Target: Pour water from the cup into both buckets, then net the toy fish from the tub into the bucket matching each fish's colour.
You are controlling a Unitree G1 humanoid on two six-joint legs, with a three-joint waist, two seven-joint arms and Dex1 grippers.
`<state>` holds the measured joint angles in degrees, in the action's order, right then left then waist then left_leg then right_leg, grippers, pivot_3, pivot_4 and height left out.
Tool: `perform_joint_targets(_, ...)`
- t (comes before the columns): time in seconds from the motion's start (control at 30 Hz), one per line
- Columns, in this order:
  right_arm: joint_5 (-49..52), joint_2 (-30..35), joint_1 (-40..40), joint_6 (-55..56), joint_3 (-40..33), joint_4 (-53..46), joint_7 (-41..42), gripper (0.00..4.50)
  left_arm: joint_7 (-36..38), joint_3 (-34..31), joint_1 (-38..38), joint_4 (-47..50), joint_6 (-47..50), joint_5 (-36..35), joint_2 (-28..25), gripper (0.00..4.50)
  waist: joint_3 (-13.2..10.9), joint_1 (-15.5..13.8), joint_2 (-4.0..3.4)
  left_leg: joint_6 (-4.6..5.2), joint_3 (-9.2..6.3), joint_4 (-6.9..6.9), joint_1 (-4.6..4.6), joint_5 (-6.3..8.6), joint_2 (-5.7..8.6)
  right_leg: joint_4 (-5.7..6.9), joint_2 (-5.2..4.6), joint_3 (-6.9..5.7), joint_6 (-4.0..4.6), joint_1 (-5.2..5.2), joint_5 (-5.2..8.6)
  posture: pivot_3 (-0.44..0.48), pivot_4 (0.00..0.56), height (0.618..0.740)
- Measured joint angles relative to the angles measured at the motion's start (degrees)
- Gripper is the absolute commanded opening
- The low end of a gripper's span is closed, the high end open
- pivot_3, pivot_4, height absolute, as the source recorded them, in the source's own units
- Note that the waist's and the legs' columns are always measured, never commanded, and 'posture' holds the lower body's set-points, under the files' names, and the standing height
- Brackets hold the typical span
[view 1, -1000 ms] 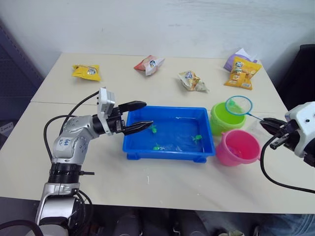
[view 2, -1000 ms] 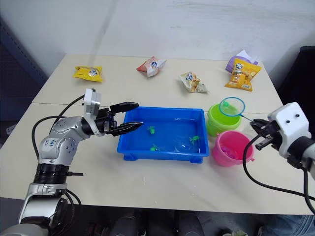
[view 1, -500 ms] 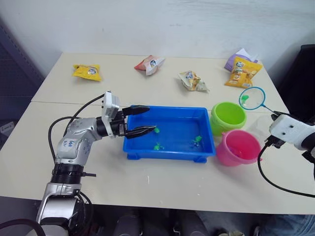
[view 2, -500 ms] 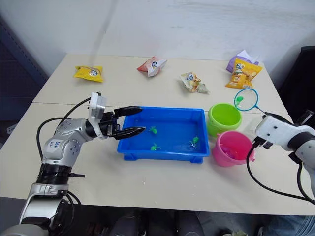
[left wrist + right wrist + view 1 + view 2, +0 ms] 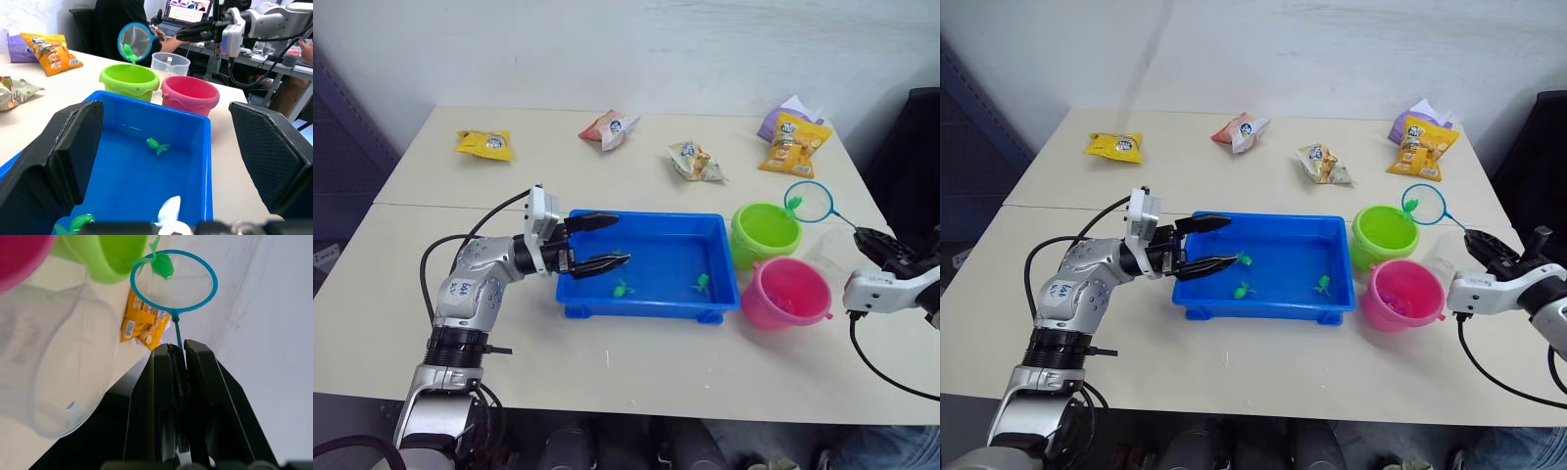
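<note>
One green fish [image 5: 162, 265] in net [image 5: 174, 282], held by right pincer [image 5: 177, 363].

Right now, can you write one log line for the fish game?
right gripper: shut on net | green fish in net beside green bucket | left gripper: open over tub

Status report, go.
Right claw shut on net handle, green fish netted beside green bucket. Left claw open at tub. Nothing blocking.

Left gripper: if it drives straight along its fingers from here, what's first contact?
Probably the net beyond the tub: the open left gripper points level above the tub's interior. A green fish lies ahead; depth unclear.
</note>
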<state>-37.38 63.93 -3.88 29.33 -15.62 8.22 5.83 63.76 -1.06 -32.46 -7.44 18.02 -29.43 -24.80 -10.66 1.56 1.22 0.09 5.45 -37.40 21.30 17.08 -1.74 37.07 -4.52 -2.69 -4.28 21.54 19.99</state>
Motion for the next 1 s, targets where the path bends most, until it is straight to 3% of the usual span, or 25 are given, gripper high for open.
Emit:
perform_joint_targets(0.3, -3.6, 0.7, 1.5, 4.5, 1.3, -0.8, -6.0, 0.00, 0.2, 0.0, 0.0, 0.0, -0.1, 0.4, 0.1, 4.42, 0.0, 0.0, 0.00, -0.02, 0.00, 0.00, -0.03, -0.01, -0.01, 0.02, 0.01, 0.01, 0.00, -0.01, 0.00, 0.000, 0.150, 0.738)
perform_joint_targets(0.73, -2.3, 0.0, 0.9, -1.0, 2.1, -1.6, -3.8, 0.00, 0.3, 0.1, 0.1, 0.0, -0.1, 0.4, 0.0, 4.42, 0.0, 0.0, 0.00, -0.01, 0.01, -0.01, -0.04, -0.01, 0.00, 0.05, 0.01, 0.02, 0.00, 0.00, 0.00, 0.000, 0.150, 0.738)
perform_joint_targets(1.0, 3.4, -1.5, -0.5, -1.2, 2.1, -6.4, 1.3, 0.00, 0.3, 0.1, 0.1, 0.0, -0.1, 0.5, 0.0, 4.42, 0.0, -0.1, 0.00, -0.01, -0.01, -0.02, -0.03, -0.01, 0.00, 0.05, 0.00, 0.01, 0.00, -0.02, 0.00, 0.000, 0.150, 0.738)
